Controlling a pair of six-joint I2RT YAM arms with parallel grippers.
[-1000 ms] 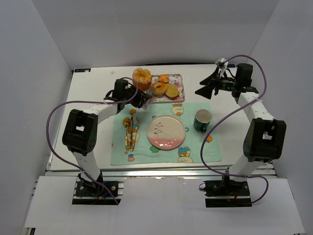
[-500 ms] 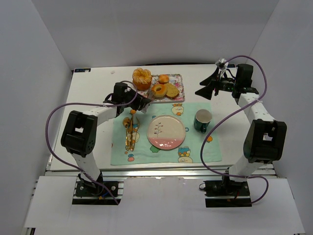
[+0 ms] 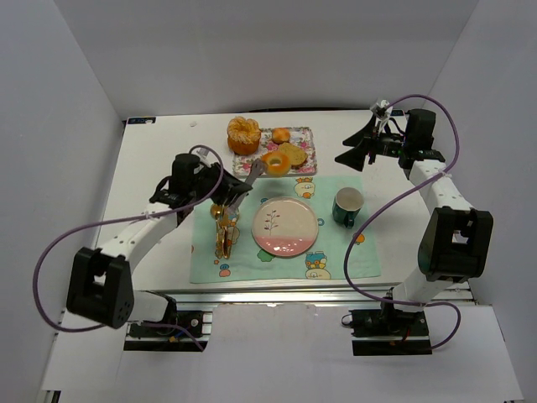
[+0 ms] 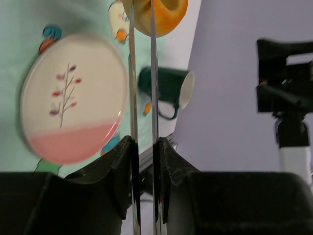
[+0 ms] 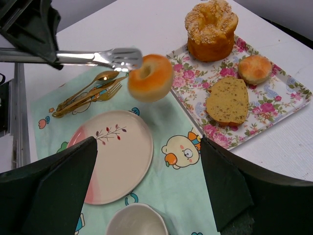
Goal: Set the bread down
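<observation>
A mint-green mat (image 3: 336,252) is lying spread on the white desk (image 3: 151,168), and gold cutlery (image 3: 222,231) is resting along the mat's left side. The left claw (image 4: 144,147) is being kept narrow, clamped on the handles of a pair of metal tongs (image 4: 131,73). A ring-shaped bread (image 5: 150,77) is being pinched between the tongs' tips and held in the air over the far part of the mat, beyond the plate and just beside the near-left corner of the tray. A pink and cream plate (image 3: 285,227) is sitting bare in the middle of the mat. On the flowered tray (image 3: 306,134) behind it, a tall sugared bun (image 5: 211,29), a small roll (image 5: 254,68) and a slice of bread (image 5: 227,100) are being carried. A dark green cup (image 3: 347,206) is standing to the right of the plate. The right claw (image 3: 357,144) is being held wide above the desk's far right, gripping nothing.
</observation>
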